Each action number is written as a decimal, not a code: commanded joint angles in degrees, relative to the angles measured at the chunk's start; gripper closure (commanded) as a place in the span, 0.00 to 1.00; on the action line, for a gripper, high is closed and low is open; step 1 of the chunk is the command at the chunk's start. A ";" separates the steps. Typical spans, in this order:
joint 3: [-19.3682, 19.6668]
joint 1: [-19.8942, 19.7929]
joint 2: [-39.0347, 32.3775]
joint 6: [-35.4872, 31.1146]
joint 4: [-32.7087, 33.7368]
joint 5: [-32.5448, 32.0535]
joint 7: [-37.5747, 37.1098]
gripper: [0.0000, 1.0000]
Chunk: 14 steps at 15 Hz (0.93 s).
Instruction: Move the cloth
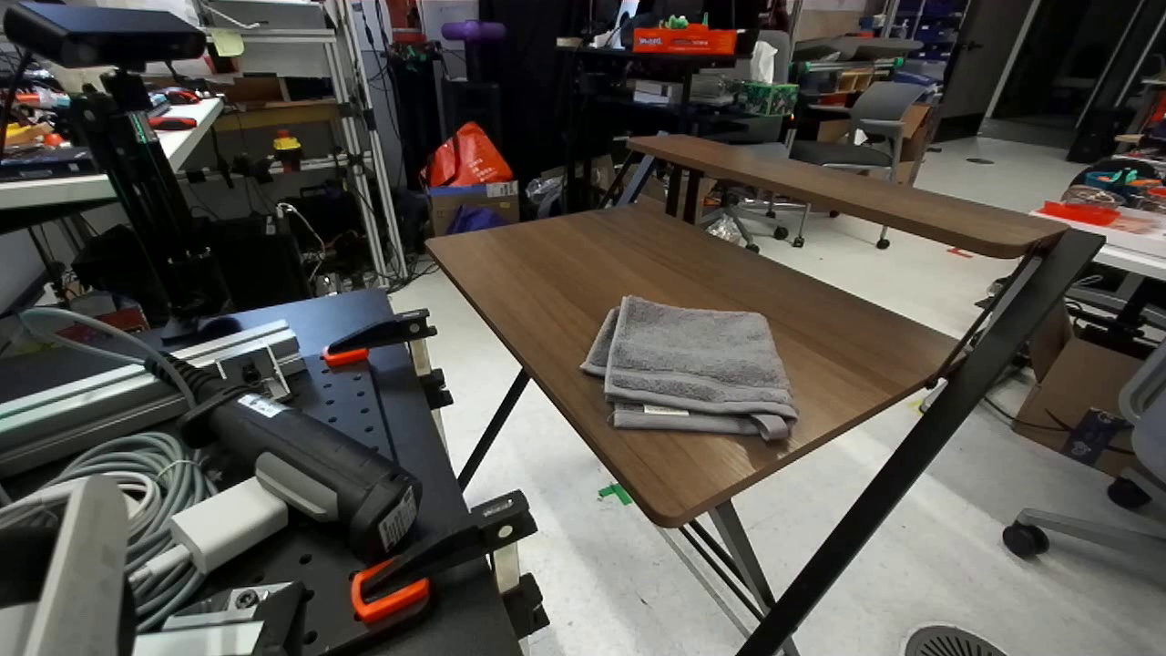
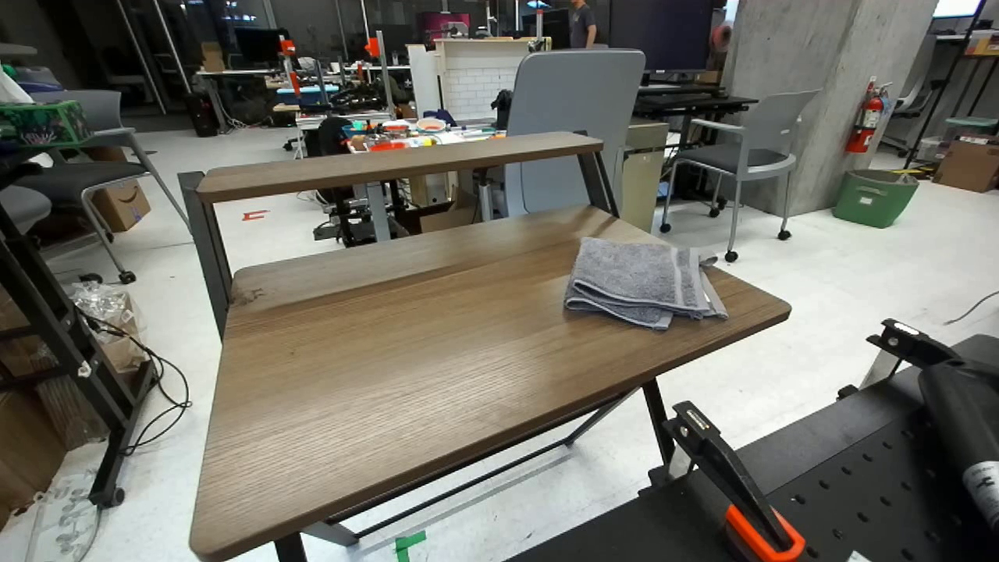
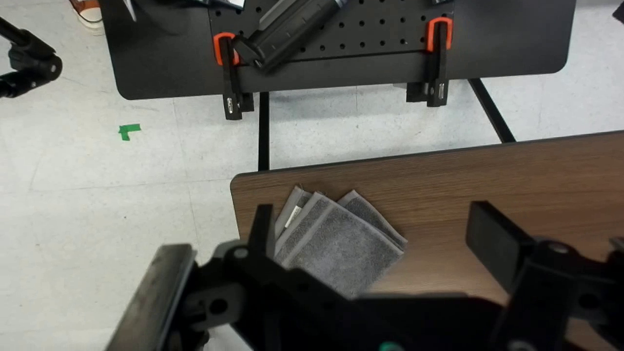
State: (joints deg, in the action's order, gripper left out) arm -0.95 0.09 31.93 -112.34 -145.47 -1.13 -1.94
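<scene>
The grey folded cloth (image 1: 697,355) lies flat near one end of the brown wooden tabletop (image 1: 556,273). It also shows in an exterior view (image 2: 636,277), with layered edges fanned slightly apart. In the wrist view the cloth (image 3: 346,248) is below my gripper (image 3: 375,226), more toward the left finger. The gripper is open with its fingers wide apart and nothing between them. The gripper's body hides the cloth's lower part in the wrist view. The gripper does not show in either exterior view.
A raised wooden shelf (image 1: 847,196) on slanted black legs runs along the tabletop's long side. A black perforated bench (image 3: 370,68) stands across a floor gap, with orange-black clamps (image 3: 440,53) on its edge and a black cylindrical tool (image 3: 292,34) on it.
</scene>
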 commanded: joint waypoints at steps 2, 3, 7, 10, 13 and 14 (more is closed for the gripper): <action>-1.92 -0.20 -11.25 -10.72 2.66 -0.16 -4.65 0.00; -2.14 -0.16 -13.93 -13.02 3.41 0.00 -5.60 0.00; -2.49 -0.26 -25.40 -24.06 6.97 -0.17 -9.60 0.00; -1.25 -0.24 -32.95 -28.10 10.33 0.87 -9.88 0.00; 0.04 -0.43 -40.50 -30.93 14.38 0.39 -11.05 0.00; 0.50 -0.39 -43.09 -31.16 16.06 0.85 -10.97 0.00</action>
State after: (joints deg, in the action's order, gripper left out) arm -1.58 -0.11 -3.62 -141.96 -134.96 -1.13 -12.33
